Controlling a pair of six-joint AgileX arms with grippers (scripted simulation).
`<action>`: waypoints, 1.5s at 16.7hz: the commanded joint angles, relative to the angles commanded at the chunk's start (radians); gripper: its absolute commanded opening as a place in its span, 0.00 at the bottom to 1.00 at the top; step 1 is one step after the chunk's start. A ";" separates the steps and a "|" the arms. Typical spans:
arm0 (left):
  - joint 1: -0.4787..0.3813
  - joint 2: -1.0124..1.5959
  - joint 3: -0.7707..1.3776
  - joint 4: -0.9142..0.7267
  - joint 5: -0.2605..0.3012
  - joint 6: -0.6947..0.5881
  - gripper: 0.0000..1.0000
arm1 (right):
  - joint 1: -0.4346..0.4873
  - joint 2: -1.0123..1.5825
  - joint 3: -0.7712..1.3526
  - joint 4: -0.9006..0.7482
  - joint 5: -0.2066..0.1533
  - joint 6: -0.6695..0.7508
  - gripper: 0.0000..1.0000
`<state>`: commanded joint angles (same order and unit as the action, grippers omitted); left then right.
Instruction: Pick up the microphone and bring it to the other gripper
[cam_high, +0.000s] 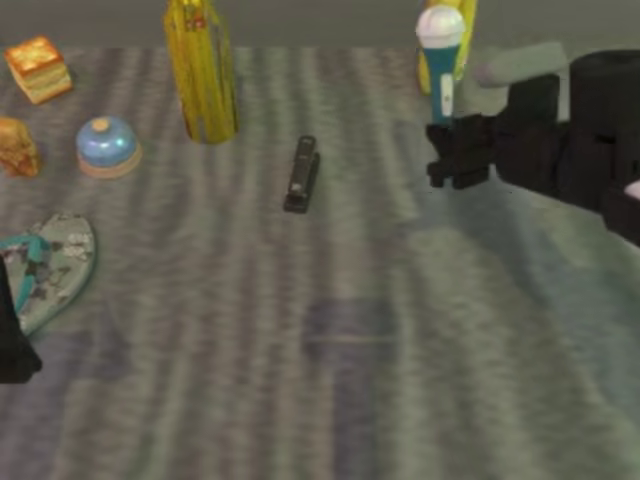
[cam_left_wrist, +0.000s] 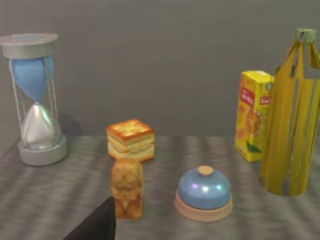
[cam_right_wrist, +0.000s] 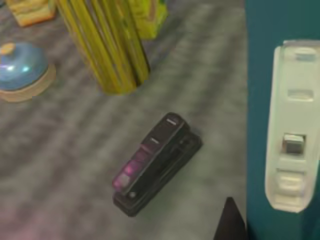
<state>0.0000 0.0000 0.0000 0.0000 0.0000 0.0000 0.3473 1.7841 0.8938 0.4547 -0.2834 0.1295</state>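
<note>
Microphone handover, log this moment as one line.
right gripper: shut on teal-handled toy microphone, top view's upper right | left arm: parked at left edge | black stapler: on table, untouched | handover: not yet done

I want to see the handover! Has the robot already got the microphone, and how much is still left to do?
Picking up looks done: the right gripper holds the microphone by its teal handle at the table's far right. The carrying is in hand. Still left: the pass, since the left arm sits parked at the table's left edge, far away across the table.
</note>
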 joint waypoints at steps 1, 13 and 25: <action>0.000 0.000 0.000 0.000 0.000 0.000 1.00 | -0.001 -0.024 -0.024 0.082 -0.026 -0.019 0.00; 0.000 0.000 0.000 0.000 0.000 0.000 1.00 | -0.004 -0.147 -0.122 0.417 -0.144 -0.109 0.00; 0.000 0.000 0.000 0.000 0.000 0.000 1.00 | 0.281 -0.175 -0.175 0.568 0.133 -0.093 0.00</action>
<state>0.0000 0.0000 0.0000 0.0000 0.0000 0.0000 0.6283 1.6089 0.7189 1.0229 -0.1500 0.0370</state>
